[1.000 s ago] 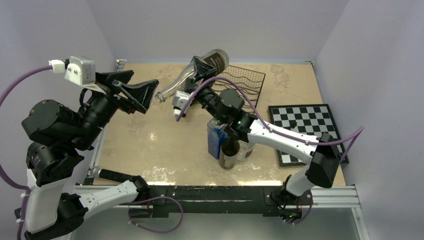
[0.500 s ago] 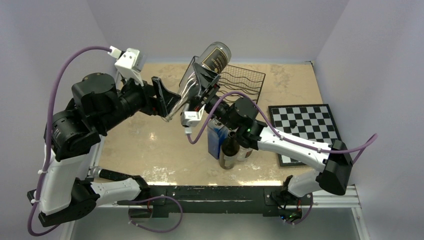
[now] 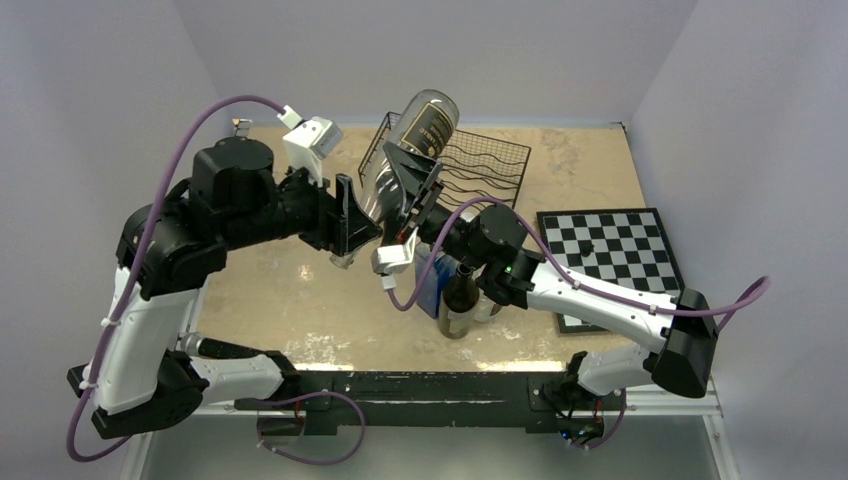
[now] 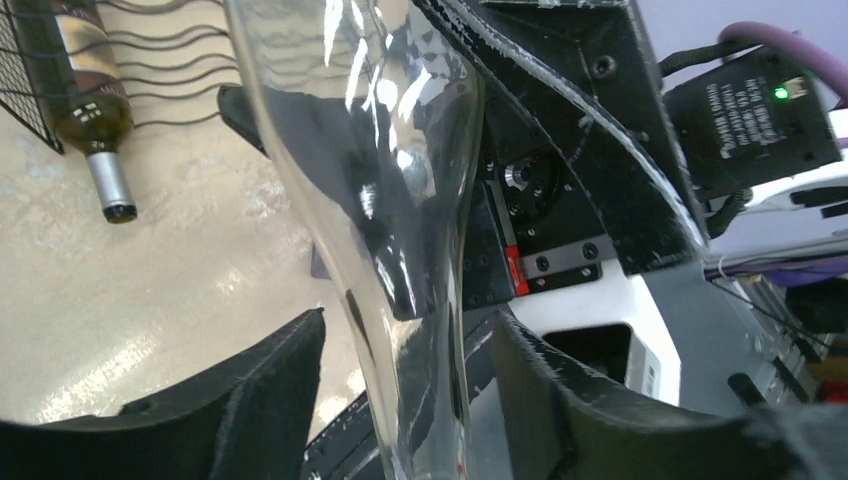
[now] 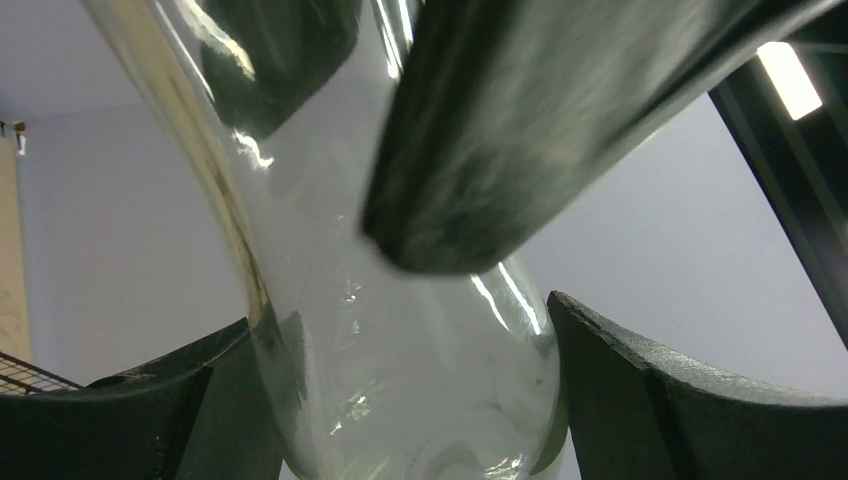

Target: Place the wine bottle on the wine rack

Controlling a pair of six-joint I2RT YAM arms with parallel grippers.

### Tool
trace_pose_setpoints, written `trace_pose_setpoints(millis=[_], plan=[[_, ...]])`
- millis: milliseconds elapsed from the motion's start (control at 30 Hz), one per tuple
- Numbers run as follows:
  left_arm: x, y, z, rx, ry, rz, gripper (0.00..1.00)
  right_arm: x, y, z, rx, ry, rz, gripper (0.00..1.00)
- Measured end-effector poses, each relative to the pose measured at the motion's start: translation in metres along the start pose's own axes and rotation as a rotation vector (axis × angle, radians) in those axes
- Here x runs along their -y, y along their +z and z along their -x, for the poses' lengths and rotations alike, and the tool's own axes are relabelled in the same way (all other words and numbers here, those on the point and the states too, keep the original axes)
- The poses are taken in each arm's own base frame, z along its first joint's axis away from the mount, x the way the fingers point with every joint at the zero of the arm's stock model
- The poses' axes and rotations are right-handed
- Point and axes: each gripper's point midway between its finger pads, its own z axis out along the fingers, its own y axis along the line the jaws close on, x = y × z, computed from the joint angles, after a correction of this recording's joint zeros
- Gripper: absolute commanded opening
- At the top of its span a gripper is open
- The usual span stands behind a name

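Note:
A clear wine bottle (image 3: 412,140) hangs tilted in the air, base up and neck down toward the left. My right gripper (image 3: 407,178) is shut on its body; in the right wrist view both fingers (image 5: 640,390) press the glass (image 5: 400,380). My left gripper (image 3: 352,228) is open, and its jaws straddle the bottle's neck (image 4: 400,250) with a gap on each side. The black wire wine rack (image 3: 492,160) lies behind the bottle. In the left wrist view the rack (image 4: 30,110) holds another bottle (image 4: 85,80).
A black-and-white chessboard (image 3: 612,250) lies at the right. A blue box (image 3: 430,282), an upright dark bottle (image 3: 460,298) and a glass jar (image 3: 490,300) stand under my right arm. Lavender walls close in the table at the back and both sides.
My left arm has swung right and its open jaws have come round the bottle's neck. My right gripper has tipped the bottle steeper, its neck lower.

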Motion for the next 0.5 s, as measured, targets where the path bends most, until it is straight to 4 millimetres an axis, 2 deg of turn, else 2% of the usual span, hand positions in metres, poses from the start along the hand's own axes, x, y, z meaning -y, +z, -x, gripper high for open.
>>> trace_pose_setpoints(millis=[233,500], plan=[[-0.008,0.023,-0.017,-0.114,-0.01,0.031,0.56,-0.01,0.0,0.007,0.011,0.015,0.037,0.0],[-0.019,0.027,-0.03,-0.153,0.052,0.057,0.59,-0.021,-0.002,0.0,-0.04,0.053,0.08,0.0]])
